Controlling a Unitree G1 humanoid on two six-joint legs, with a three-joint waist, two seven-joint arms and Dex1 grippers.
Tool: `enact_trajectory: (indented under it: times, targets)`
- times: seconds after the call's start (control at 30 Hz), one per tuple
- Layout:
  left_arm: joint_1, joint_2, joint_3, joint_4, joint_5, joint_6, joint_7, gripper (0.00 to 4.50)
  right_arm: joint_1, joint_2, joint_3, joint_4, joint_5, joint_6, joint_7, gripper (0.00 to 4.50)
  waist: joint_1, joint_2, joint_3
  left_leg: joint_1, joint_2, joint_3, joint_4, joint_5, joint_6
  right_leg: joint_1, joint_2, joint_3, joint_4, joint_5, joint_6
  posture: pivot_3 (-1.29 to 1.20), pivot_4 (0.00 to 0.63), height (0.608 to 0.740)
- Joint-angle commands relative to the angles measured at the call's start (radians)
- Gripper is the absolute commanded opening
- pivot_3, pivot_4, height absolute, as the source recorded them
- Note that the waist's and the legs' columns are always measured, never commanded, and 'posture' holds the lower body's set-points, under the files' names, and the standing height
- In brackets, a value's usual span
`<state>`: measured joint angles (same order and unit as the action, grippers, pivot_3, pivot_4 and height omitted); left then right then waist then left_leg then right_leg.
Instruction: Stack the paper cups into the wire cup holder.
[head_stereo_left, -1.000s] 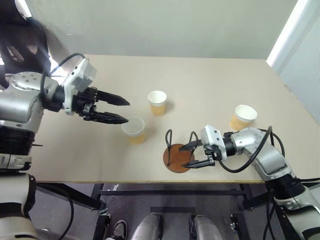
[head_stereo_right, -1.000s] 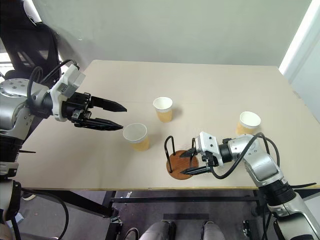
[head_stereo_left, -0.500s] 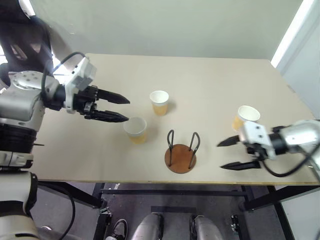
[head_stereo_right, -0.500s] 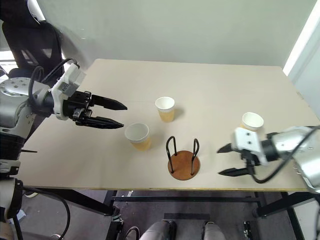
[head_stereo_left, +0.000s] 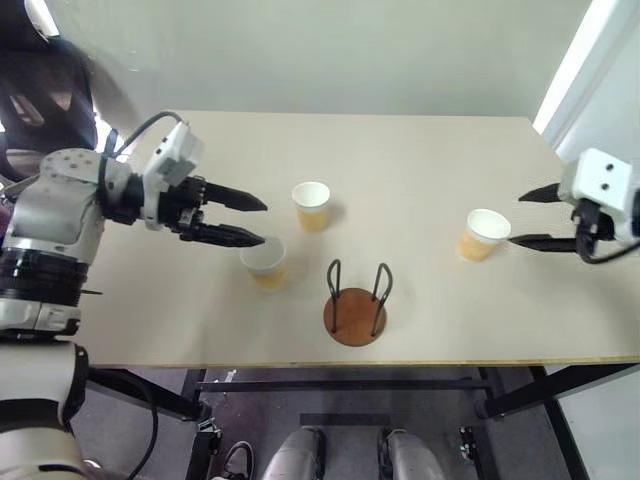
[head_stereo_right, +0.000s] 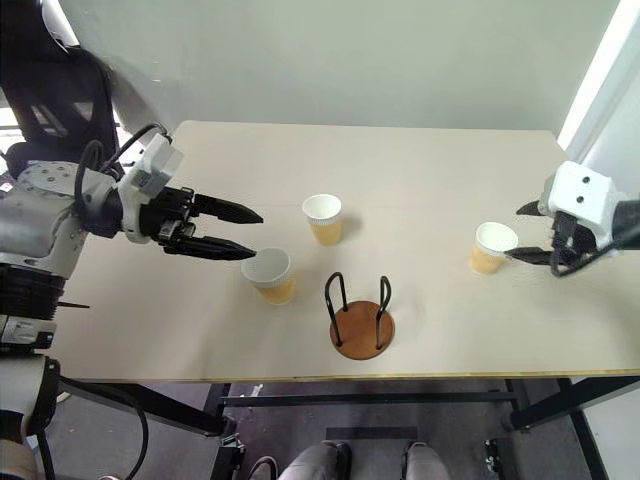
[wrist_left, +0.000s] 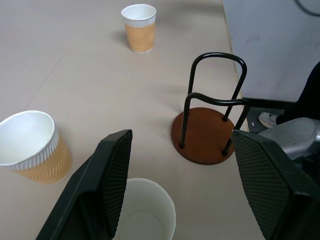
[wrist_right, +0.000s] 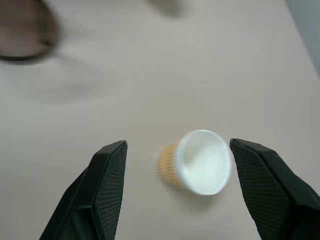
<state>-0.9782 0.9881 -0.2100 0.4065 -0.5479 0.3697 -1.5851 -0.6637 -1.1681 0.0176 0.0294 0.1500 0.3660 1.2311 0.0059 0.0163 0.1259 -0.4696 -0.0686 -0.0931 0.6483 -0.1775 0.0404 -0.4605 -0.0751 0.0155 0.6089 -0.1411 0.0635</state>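
Note:
Three paper cups stand upright on the table: one in the middle (head_stereo_left: 311, 205), one nearer the front left (head_stereo_left: 264, 262), one at the right (head_stereo_left: 483, 234). The wire cup holder (head_stereo_left: 355, 305), a brown disc with two dark loops, stands empty near the front edge. My left gripper (head_stereo_left: 262, 223) hovers open just left of and above the front-left cup (wrist_left: 142, 215), not touching it. My right gripper (head_stereo_left: 517, 219) hangs open in the air just right of the right cup (wrist_right: 197, 162), which lies between its fingers in the wrist view.
The beige table (head_stereo_left: 420, 160) has wide bare room at the back and between the cups. Its front edge runs just in front of the holder's base. A black chair (head_stereo_right: 60, 95) stands past the back left corner, and a white wall panel (head_stereo_left: 590, 70) rises at the right.
My right gripper has left the holder, swinging right and up to the right cup's side, still open. The left gripper has stayed by the front-left cup.

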Motion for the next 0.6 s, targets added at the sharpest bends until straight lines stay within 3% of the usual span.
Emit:
enact_trajectory:
  times: [0.03,0.3,0.6]
  targets:
    - [-0.017,0.008,0.019,-0.011,0.0,-0.014,-0.029,3.37,-0.091,0.051,0.079,0.159,-0.096,-0.085,-0.013,3.34,0.0,0.0,0.0,0.0,0.0,0.0,0.0,0.001,0.002,0.0,0.0,0.0,0.0,0.0,0.0,0.0,0.15,0.74]
    - [0.032,0.042,0.05,-0.067,-0.009,0.021,-0.029,3.37,-0.229,0.183,0.19,0.482,-0.188,-0.242,0.053,3.34,0.003,0.001,0.0,-0.001,0.0,0.0,0.0,0.001,0.003,0.0,0.0,-0.001,0.0,0.001,0.0,0.0,0.15,0.74]
    - [0.106,0.09,0.115,-0.153,-0.009,0.083,-0.029,3.37,-0.269,0.266,0.224,0.646,-0.249,-0.336,0.079,3.34,0.003,0.001,0.0,0.0,0.001,-0.001,-0.001,-0.003,-0.005,0.0,-0.001,-0.007,0.0,0.001,-0.006,0.0,0.15,0.74]
